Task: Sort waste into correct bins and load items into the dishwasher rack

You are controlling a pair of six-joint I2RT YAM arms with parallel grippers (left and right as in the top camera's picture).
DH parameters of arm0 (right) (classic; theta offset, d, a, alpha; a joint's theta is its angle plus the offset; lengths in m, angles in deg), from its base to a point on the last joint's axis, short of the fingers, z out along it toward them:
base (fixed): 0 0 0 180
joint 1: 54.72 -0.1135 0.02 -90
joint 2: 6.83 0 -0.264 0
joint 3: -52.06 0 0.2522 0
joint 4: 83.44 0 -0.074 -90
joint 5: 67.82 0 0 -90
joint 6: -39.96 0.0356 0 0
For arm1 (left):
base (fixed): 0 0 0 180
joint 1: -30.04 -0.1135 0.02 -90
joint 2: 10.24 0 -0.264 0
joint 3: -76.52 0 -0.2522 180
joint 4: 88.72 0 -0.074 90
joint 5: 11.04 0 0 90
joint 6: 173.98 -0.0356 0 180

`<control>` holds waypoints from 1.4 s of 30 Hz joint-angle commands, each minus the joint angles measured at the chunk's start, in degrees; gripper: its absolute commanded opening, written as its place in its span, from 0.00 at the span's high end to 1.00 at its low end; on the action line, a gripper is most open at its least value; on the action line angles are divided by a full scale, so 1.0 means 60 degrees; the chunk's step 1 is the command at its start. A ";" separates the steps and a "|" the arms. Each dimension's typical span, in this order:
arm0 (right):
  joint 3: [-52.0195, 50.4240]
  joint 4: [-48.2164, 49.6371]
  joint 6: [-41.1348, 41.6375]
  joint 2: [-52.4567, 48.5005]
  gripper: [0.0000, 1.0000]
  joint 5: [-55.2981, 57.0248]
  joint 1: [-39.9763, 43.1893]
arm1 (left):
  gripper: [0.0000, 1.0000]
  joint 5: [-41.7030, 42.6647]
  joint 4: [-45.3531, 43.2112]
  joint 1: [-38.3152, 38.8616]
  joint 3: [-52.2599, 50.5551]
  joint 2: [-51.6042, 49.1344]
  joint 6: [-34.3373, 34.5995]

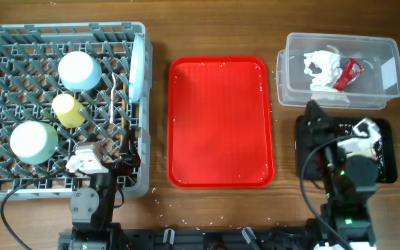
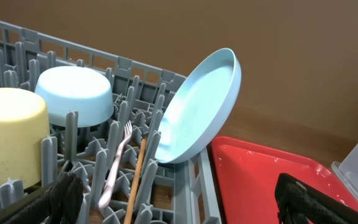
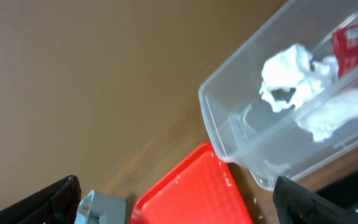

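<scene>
— Where are the dishes?
— In the dishwasher rack (image 1: 61,28), nine o'clock from the red tray (image 1: 221,118): plate (image 1: 138,66) stood on edge at its three o'clock side; pale blue bowl (image 1: 79,71), yellow cup (image 1: 68,110), green bowl (image 1: 33,142), fork (image 2: 112,171) and chopsticks (image 2: 135,180) set among pegs.
— The waste?
— The tissue (image 1: 319,66) and red wrapper (image 1: 348,74) are seen in the clear tub (image 1: 367,45), at two o'clock.
— Grippers?
— The left gripper (image 2: 179,202) and right gripper (image 3: 179,202) are spread wide, nothing held.

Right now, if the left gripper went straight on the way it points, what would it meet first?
Probably the pale blue plate leaning on edge in the rack; the fork lies lower. Depth is unclear.
</scene>
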 commanded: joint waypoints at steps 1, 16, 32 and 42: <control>-0.0991 0.0295 -0.0124 0.0849 0.00 -0.0339 0.0022 | 0.00 -0.0124 -0.0015 0.0044 -0.0062 0.0102 0.0117; -0.2095 -0.0007 -0.2371 0.3111 0.00 -0.0758 0.0022 | 0.00 -0.0124 -0.0015 0.0044 -0.0062 0.0102 0.0117; -0.2404 -0.0244 -0.7089 0.4229 0.00 -0.0656 0.0022 | 0.00 -0.0124 -0.0015 0.0044 -0.0062 0.0102 0.0117; -0.2401 -0.0280 -0.8684 0.4229 0.00 -0.0251 0.0018 | 0.00 -0.0124 -0.0015 0.0044 -0.0062 0.0102 0.0117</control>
